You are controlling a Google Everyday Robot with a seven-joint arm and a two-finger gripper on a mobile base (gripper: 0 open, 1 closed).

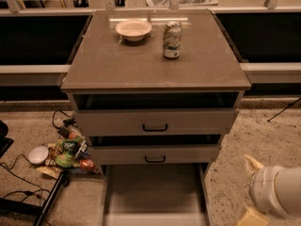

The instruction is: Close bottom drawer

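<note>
Flat grey-beige bottom drawer (155,192) open; tool (252,190) lower right.

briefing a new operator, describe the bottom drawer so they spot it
Find the brown-topped cabinet; below its top drawer and middle drawer, the bottom drawer juts out at floor level. It alone is pulled far open, a narrow tray; the gripper hovers at its right.

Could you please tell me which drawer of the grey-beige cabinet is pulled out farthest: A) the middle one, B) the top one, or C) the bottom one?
C: the long, flat grey-beige bottom drawer juts well past the middle drawer and top drawer above it. The cream two-finger gripper hangs open over the floor to the bottom drawer's right, not touching it.
</note>
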